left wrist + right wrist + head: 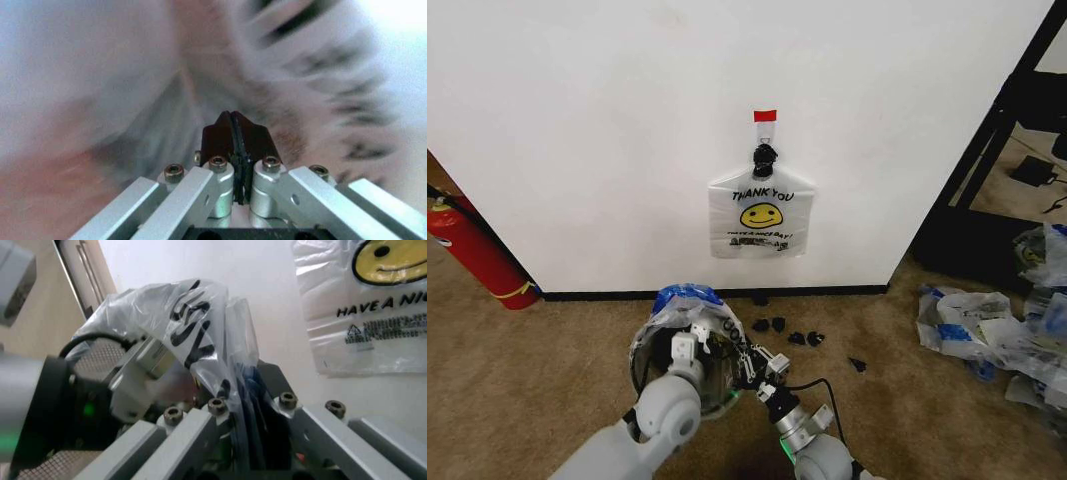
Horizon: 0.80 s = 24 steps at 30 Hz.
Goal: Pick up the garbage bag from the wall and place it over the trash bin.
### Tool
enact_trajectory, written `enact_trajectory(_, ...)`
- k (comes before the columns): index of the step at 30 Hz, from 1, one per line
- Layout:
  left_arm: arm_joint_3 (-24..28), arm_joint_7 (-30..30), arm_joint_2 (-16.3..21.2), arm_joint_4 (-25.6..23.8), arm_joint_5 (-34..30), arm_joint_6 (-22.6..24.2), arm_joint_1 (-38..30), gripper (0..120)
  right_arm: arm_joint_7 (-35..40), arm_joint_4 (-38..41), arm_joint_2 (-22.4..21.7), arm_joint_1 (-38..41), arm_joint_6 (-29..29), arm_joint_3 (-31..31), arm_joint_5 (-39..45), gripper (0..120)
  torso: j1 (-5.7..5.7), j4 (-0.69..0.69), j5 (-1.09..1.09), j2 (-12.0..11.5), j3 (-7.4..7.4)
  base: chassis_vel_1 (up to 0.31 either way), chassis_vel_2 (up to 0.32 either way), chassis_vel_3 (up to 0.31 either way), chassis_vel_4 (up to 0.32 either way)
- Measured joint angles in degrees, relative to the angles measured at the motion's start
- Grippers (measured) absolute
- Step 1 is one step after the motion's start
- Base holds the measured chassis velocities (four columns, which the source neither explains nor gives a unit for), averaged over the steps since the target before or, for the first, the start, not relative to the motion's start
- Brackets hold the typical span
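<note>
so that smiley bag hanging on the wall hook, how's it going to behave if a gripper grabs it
The garbage bag looks thin and see-through, so probably very light and floppy; it would likely crumple rather than hold shape. Its glossy film may slip between fingers. It hangs gathered at the hook, so a pull could stretch or tear the handles.

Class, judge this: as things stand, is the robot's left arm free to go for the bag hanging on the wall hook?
Probably not: the left gripper is shut down at the trash bin, inside the bag draped there. The hanging bag itself is unobstructed.
</note>
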Motion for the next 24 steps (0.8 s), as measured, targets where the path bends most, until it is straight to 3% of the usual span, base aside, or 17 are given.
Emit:
enact_trajectory(11, 0.4, 2.9, 0.1, -0.9, 3.6, 0.2, 5.8, 0, 0.5, 1.7, 0.5, 0.6, -0.2, 0.1, 1.7, 1, 0.0, 0.01, 0.0, 0.0, 0.0, 0.0, 0.0, 0.0, 0.0)
enact_trajectory(19, 1.9, 4.4, -1.9, -1.9, 3.2, -1.0, 3.1, 0, -1.3, 1.7, 0.6, -0.4, 0.2, -0.1, 0.6, 1, 0.0, -0.01, 0.0, 0.0, 0.0, 0.0, 0.0, 0.0, 0.0)
enact_trajectory(24, 0.5, 4.4, -1.2, -1.6, 2.0, -1.3, 1.7, 0, -2.4, 1.7, 0.1, -0.9, 0.6, 0.2, 0.2, 1, 0.0, -0.01, 0.0, 0.0, 0.0, 0.0, 0.0, 0.0, 0.0)
